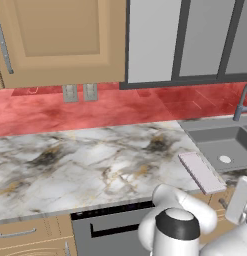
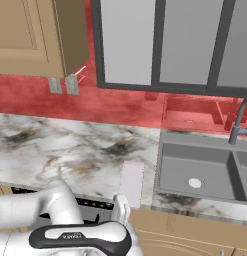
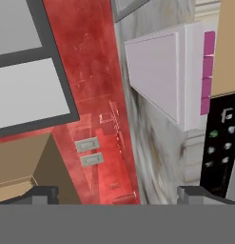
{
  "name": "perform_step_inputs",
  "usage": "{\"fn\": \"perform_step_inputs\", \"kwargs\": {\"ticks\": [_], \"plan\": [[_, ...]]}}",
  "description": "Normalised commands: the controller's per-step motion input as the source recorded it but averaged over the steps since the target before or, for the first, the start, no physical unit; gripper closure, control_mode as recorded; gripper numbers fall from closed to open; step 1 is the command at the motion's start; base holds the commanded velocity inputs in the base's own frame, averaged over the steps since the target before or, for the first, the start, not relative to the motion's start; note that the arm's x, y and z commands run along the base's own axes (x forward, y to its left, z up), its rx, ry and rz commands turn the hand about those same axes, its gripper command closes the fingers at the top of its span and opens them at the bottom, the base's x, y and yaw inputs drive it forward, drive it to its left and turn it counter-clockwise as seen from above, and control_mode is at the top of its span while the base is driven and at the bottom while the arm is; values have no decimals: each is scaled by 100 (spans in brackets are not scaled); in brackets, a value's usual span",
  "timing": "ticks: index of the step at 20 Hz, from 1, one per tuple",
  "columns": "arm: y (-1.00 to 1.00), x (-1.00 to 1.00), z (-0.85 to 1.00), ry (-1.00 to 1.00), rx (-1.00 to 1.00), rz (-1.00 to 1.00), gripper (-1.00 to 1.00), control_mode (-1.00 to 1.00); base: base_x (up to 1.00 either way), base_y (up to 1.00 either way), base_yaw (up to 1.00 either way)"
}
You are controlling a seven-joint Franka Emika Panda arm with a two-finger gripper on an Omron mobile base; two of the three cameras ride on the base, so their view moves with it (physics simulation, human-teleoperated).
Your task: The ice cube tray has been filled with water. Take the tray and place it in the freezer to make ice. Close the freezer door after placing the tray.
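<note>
The ice cube tray (image 1: 201, 172) is seen lying flat on the marble counter (image 1: 85, 160), right at the counter's front edge and just beside the grey sink (image 1: 222, 147), on the side away from the faucet (image 1: 242, 102). Its long axis is run from the front edge back toward the red backsplash (image 1: 110, 107), slightly angled. In the hand view the gripper (image 3: 119, 193) is held low in front of the counter, rolled on its side, jaws spread wide with nothing between them; the tray (image 3: 159, 76) is found ahead and above the fingertips (image 3: 194, 193), its magenta edge turned toward the camera. In the right base view the tray (image 2: 131, 183) is reached just beyond the wrist. Nothing is set between tool and tray; the counter lip and the dark dishwasher panel (image 3: 221, 143) below it are judged the only things to be cleared on the approach
</note>
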Motion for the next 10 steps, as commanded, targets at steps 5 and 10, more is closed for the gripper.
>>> {"fn": "perform_step_inputs", "kwargs": {"ticks": [5,10], "plan": [[0,18,-14,-3,0,0,-100,-100,0,0,0],[0,12,-20,-3,0,0,-100,-100,0,0,0]]}}
